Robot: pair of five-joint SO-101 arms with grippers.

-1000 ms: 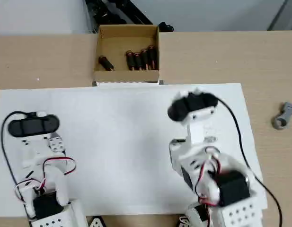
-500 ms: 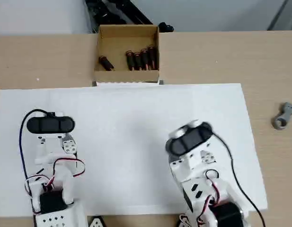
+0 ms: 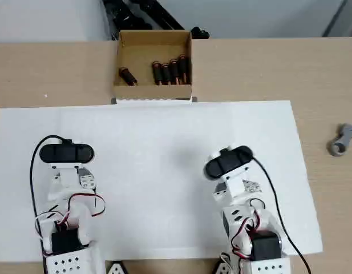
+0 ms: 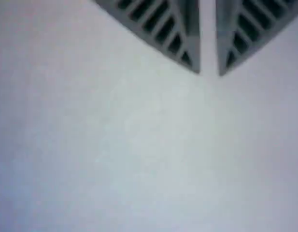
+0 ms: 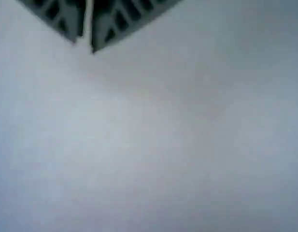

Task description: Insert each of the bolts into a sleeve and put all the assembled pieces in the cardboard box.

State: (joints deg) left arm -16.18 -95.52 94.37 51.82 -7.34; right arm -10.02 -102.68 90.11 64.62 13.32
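Careful near the cardboard box (image 3: 154, 92).
Your left gripper (image 4: 207, 67) and right gripper (image 5: 84, 43) are pinched almost closed, holding nothing. The bolt-and-sleeve pieces (image 3: 171, 71) lie inside it; a careless reach could bump it and spill them.

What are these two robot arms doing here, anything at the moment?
Nothing is being handled right now. The left hand and the right hand are both shut and empty, low over the white sheet. The cardboard box at the far side holds five dark pieces, so the job looks about done.
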